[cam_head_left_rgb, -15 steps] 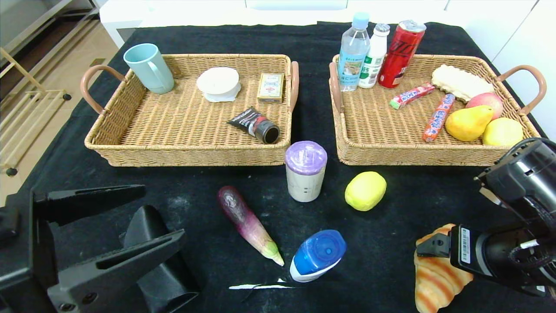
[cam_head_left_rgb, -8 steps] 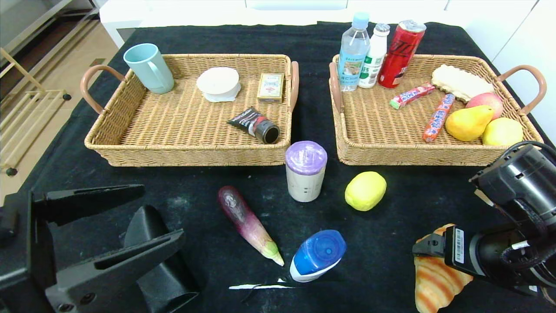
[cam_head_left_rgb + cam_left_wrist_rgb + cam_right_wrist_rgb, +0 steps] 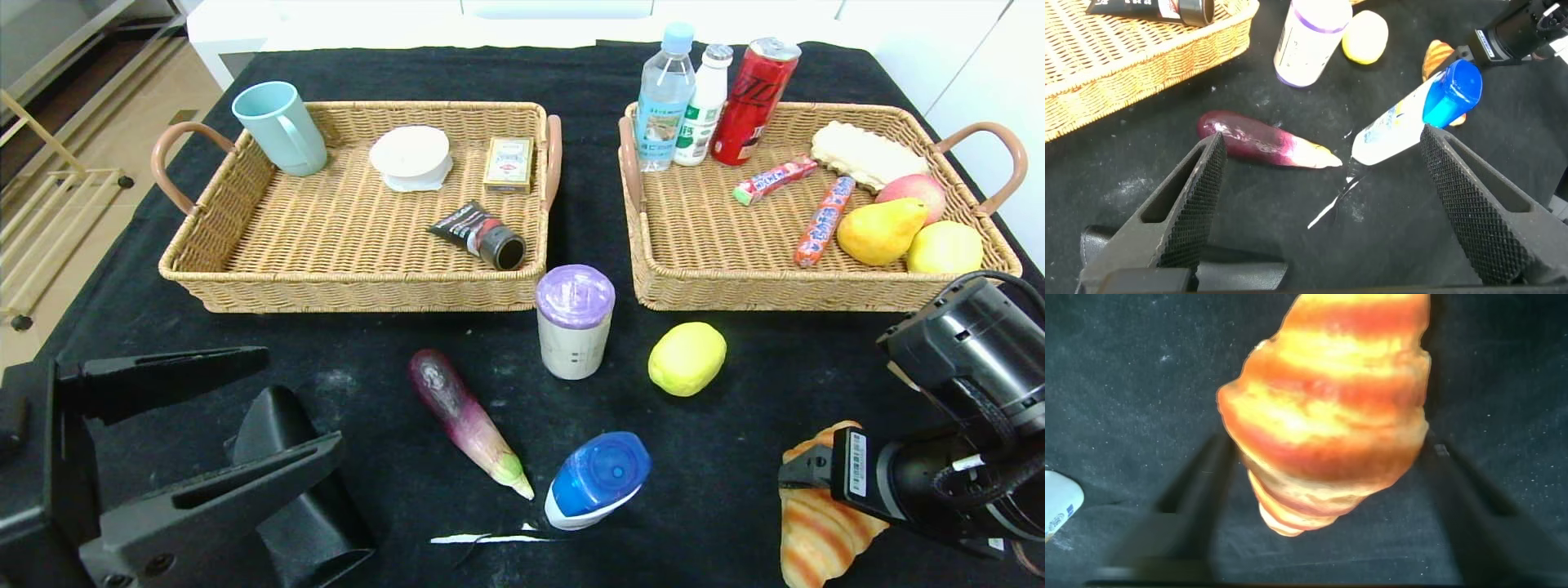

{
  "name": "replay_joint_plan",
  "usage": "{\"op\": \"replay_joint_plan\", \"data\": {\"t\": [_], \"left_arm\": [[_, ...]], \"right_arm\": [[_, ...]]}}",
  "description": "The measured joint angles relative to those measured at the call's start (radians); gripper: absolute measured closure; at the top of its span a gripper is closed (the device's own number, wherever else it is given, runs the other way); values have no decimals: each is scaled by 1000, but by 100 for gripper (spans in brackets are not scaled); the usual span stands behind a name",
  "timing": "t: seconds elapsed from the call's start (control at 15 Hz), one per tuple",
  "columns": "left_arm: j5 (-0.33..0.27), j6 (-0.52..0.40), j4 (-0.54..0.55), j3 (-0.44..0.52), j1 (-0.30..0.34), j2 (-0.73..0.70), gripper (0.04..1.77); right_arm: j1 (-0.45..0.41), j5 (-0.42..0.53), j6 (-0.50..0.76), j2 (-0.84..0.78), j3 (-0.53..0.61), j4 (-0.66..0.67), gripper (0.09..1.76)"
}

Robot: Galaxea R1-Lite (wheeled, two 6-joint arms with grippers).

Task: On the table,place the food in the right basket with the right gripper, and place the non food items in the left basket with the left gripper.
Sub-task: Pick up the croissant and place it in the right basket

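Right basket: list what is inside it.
The right basket holds a water bottle, white bottle, red can, two candy sticks, biscuit, pear and two round fruits. Nothing visibly hidden.

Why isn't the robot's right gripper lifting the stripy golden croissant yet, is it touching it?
Apart. The right wrist view shows the right gripper fingers straddling the golden striped croissant, black cloth visible either side.

The bench (image 3: 384, 384), draped in black cloth, carries two wicker baskets side by side at the back: left basket (image 3: 245, 269), right basket (image 3: 678, 286). In front lie an eggplant (image 3: 467, 420), cup (image 3: 574, 321), lemon (image 3: 687, 358), bottle (image 3: 596, 480), croissant (image 3: 816, 531) and black case (image 3: 286, 457).
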Motion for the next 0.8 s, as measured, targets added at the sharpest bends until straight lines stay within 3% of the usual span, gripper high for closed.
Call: {"op": "replay_joint_plan", "data": {"t": [0.13,0.33,0.47,0.8], "left_arm": [[0,0,0,0,0,-1,9],[0,8,0,3,0,-2,9],[0,8,0,3,0,-3,9],[0,8,0,4,0,-4,9]], "right_arm": [[2,0,0,0,2,-1,66],[1,0,0,1,10,-7,91],[0,0,0,5,21,-24,101],[-2,0,0,20,46,-50,102]]}}
